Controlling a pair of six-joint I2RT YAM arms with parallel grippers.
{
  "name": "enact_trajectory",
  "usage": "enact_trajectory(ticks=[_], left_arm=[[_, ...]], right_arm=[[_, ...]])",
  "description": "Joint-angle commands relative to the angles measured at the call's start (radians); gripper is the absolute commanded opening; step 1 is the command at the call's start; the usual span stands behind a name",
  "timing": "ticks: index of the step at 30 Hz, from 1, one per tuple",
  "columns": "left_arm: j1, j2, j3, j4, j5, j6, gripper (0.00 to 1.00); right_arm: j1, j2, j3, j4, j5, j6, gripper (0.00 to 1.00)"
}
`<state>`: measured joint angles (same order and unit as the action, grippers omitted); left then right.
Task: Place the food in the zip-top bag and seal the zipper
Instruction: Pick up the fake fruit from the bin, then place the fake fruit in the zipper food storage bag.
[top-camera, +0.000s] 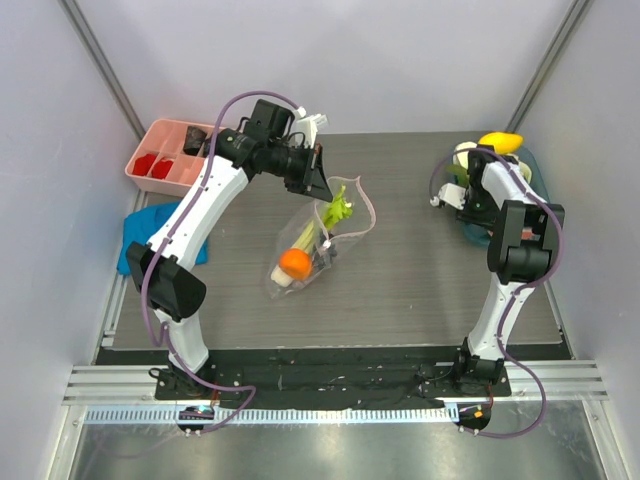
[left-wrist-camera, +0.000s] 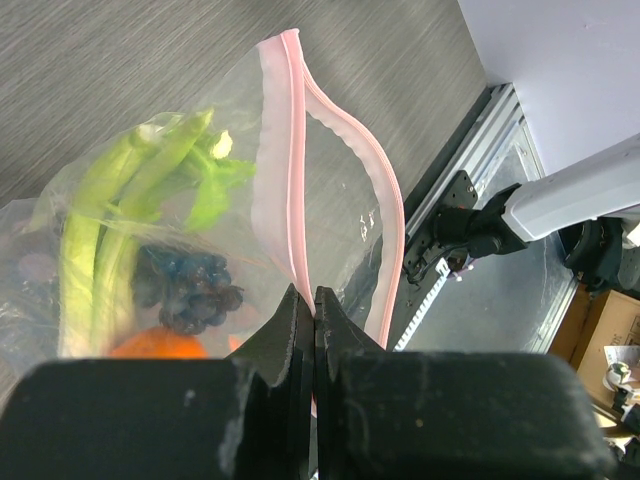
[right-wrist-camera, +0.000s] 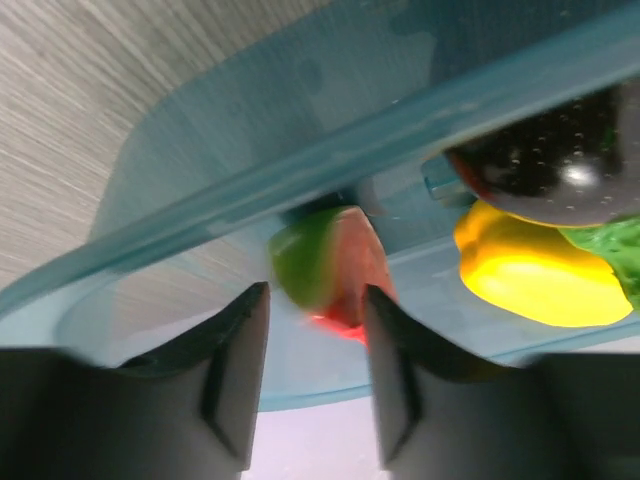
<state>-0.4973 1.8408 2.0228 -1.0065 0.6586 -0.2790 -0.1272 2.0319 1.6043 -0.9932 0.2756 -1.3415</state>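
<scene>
A: What do the arms look like?
B: White shells, black joints — left arm (top-camera: 195, 215) and right arm (top-camera: 497, 305) alike. A purple cable (top-camera: 146, 290) loops along each.
A: And the ends?
B: The left tool (left-wrist-camera: 314, 300) has matt black fingers (left-wrist-camera: 290, 340); the broad block (left-wrist-camera: 150, 420) behind them is scuffed pale. The right tool (right-wrist-camera: 316, 292) shows dark wedge fingers (right-wrist-camera: 235, 380).

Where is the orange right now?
In the top view, the orange sits inside the clear bag near the middle of the table, at the bag's near end, just below the green leek.
</scene>
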Motion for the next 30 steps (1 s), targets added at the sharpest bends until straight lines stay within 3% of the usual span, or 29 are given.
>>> enact_trajectory(ticks=[1, 2, 5, 12, 18, 22, 25, 28, 30], left_arm=[[0.003, -0.012, 0.027, 0.006, 0.024, 0.018, 0.00], [0.003, -0.012, 0.027, 0.005, 0.024, 0.018, 0.00], [0.003, -0.012, 0.027, 0.006, 0.030, 0.017, 0.00], [0.003, -0.015, 0.027, 0.005, 0.030, 0.012, 0.00], [0.002, -0.022, 0.027, 0.005, 0.019, 0.017, 0.00], [0.005, -0.031, 0.005, 0.022, 0.029, -0.005, 0.00], [0.016, -0.029, -0.006, 0.046, 0.062, -0.037, 0.00], [0.031, -0.022, 0.004, 0.054, 0.079, -0.055, 0.00], [0.040, -0.025, -0.001, 0.066, 0.081, -0.068, 0.00]], right_arm=[[0.006, -0.027, 0.000, 0.008, 0.011, -0.015, 0.37], [0.006, -0.045, 0.000, 0.004, -0.005, -0.013, 0.23], [0.006, -0.078, 0.011, -0.015, -0.042, -0.004, 0.01], [0.005, -0.176, 0.111, -0.074, -0.150, 0.060, 0.01], [-0.003, -0.233, 0.298, -0.090, -0.242, 0.192, 0.01], [-0.005, -0.277, 0.483, -0.126, -0.471, 0.353, 0.01], [-0.005, -0.328, 0.566, -0.128, -0.639, 0.511, 0.01], [-0.003, -0.386, 0.569, -0.030, -0.820, 0.784, 0.01], [-0.003, -0.436, 0.518, 0.084, -0.933, 1.058, 0.01]])
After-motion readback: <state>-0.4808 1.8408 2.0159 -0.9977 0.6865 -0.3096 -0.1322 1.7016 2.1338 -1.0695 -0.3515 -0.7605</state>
